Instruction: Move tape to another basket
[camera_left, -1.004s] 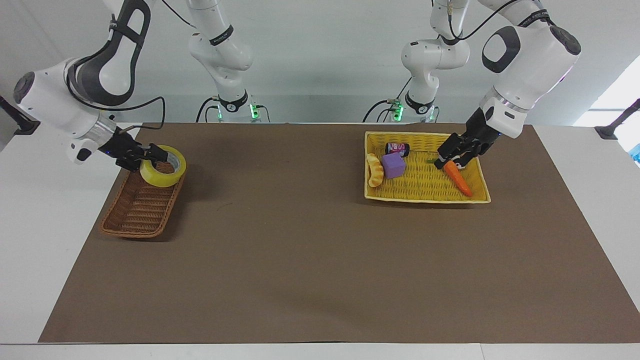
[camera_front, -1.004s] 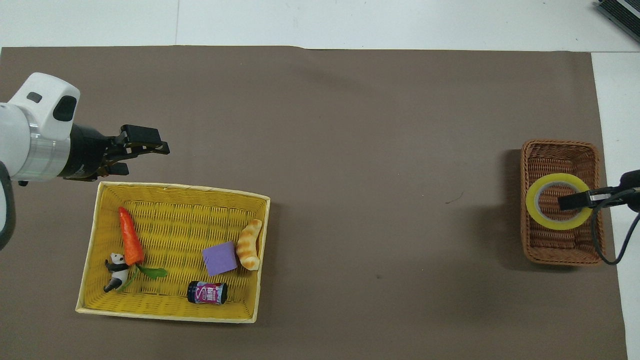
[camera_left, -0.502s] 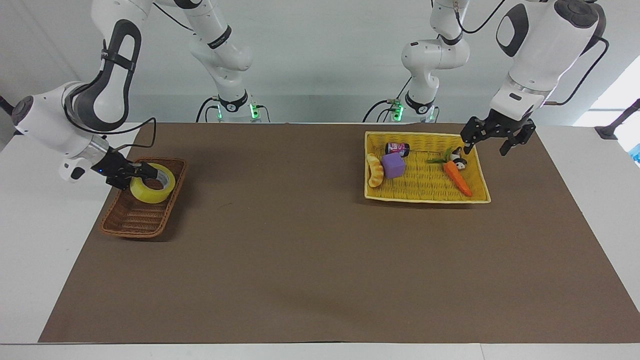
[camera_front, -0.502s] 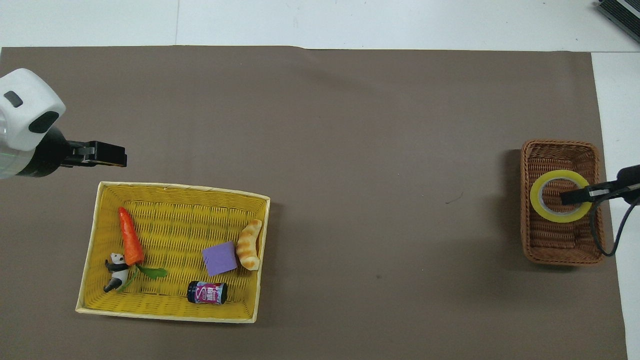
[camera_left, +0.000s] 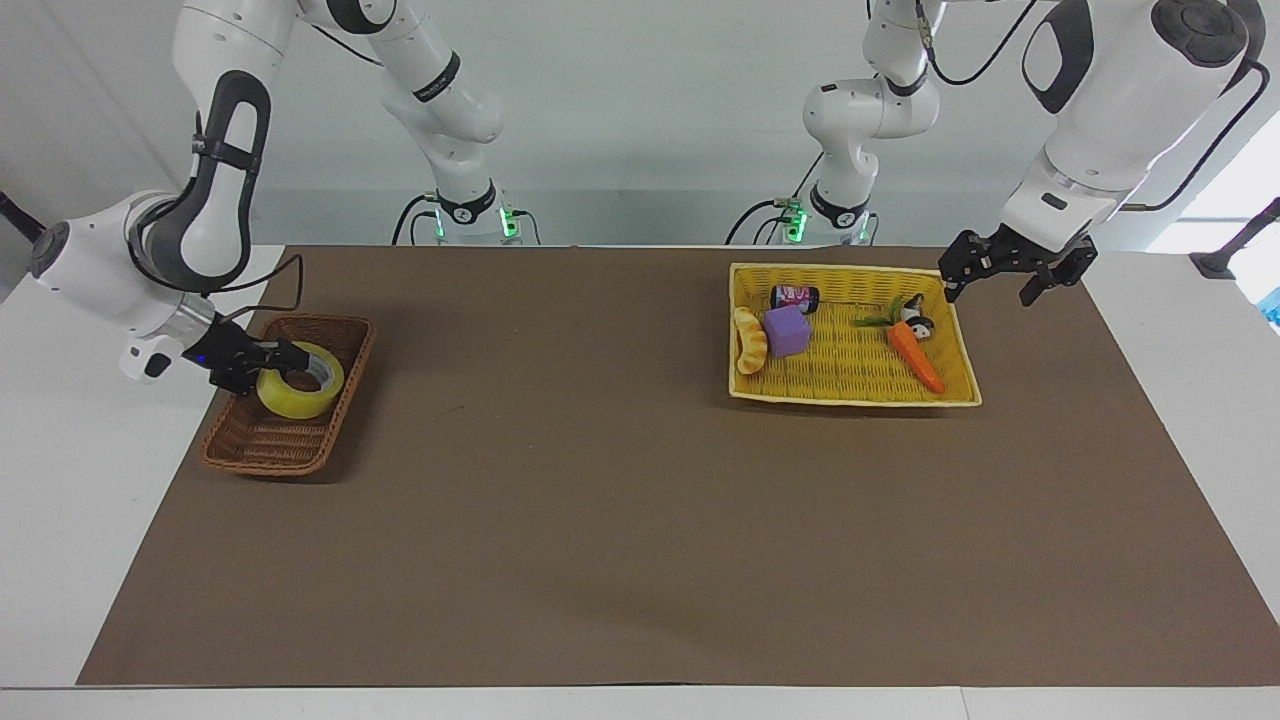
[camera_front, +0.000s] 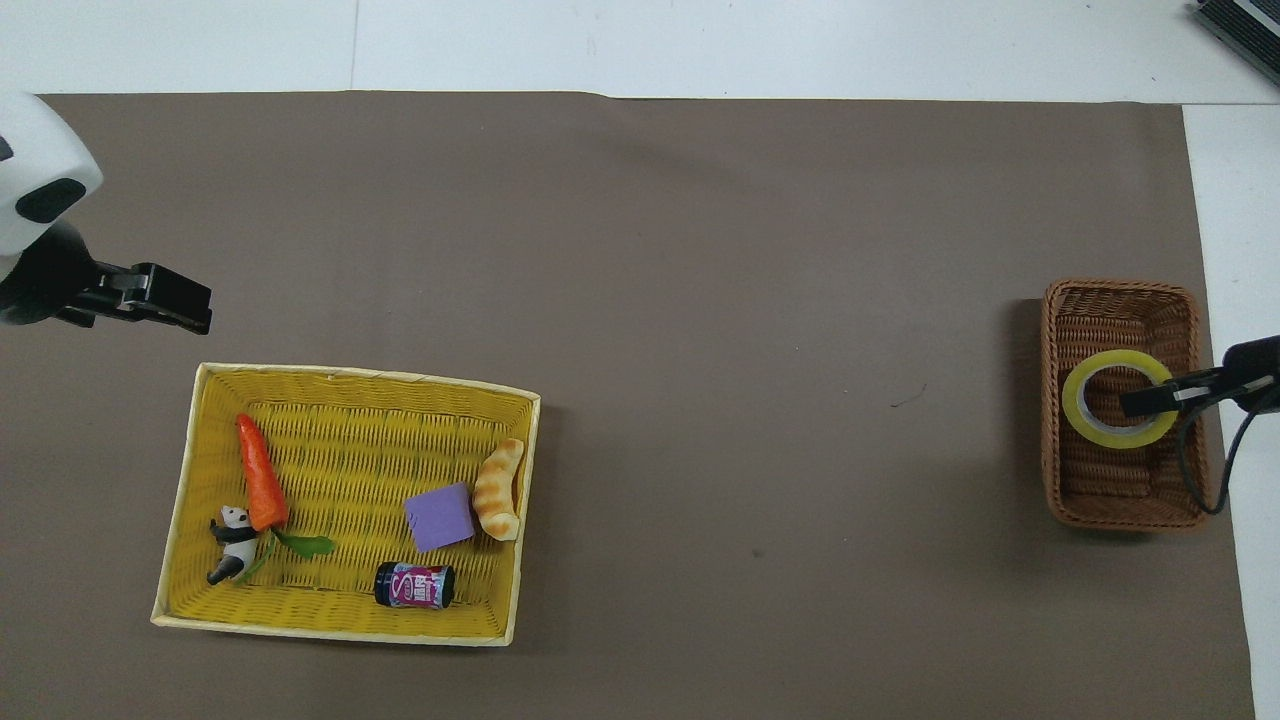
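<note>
Tabletop (camera_left: 620, 520) covered by a brown mat, two baskets well apart at its two ends. Largest: yellow woven basket (camera_left: 955, 395) toward the left arm's end, holding a toy carrot (camera_left: 916, 354), purple cube (camera_left: 787, 331), bread piece (camera_left: 749, 340), small dark can (camera_left: 794, 296) and a panda figure (camera_left: 918, 318). Smaller: brown wicker basket (camera_left: 262, 455) toward the right arm's end. The tape (camera_left: 299, 380) sits inside it, in the half nearer the robots, low against the weave and tilted slightly; whether it fully rests on the bottom I cannot tell. Right hand (camera_left: 285, 357) is at the roll's wall, one finger reaching into the core hole, the other outside; the fingers look close on the wall, but whether they are pinching or letting go cannot be told. Left hand (camera_left: 1008, 272) hovers clear of the yellow basket, fingers spread wide, holding nothing; that arm waits. Handling judgement: the roll is likely light to moderate in weight and stiff, with a rigid pale core; the outer film is glossy and probably slippery, so a pinch through the wall, one finger inside the core and one outside, is the surest hold. Not fragile. A round rim may roll if released on edge, so it wants laying flat.
</note>
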